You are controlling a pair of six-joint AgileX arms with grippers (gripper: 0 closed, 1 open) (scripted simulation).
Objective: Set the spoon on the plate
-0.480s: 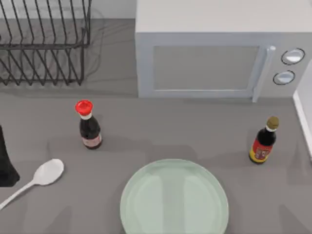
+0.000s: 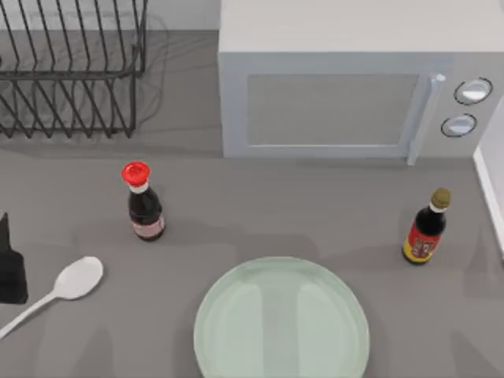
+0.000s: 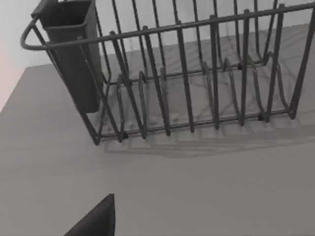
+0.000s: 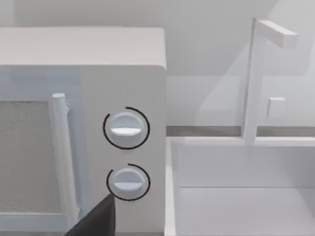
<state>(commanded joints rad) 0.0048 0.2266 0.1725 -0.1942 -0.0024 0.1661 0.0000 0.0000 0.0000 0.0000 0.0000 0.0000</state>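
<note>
So the spoon [image 2: 64,287] had the end of its handle cut off by the left edge of the top view, and the plate [image 2: 281,323] lost its near rim at the bottom edge. The left gripper [image 2: 11,264] was just a dark shape chopped by the left edge, so I couldn't tell how its fingers stood. The dish rack [image 2: 69,69] ran off the top and left edges. The labels on the red-capped bottle [image 2: 143,203] and the brown-capped bottle [image 2: 426,228] were too small to read.
</note>
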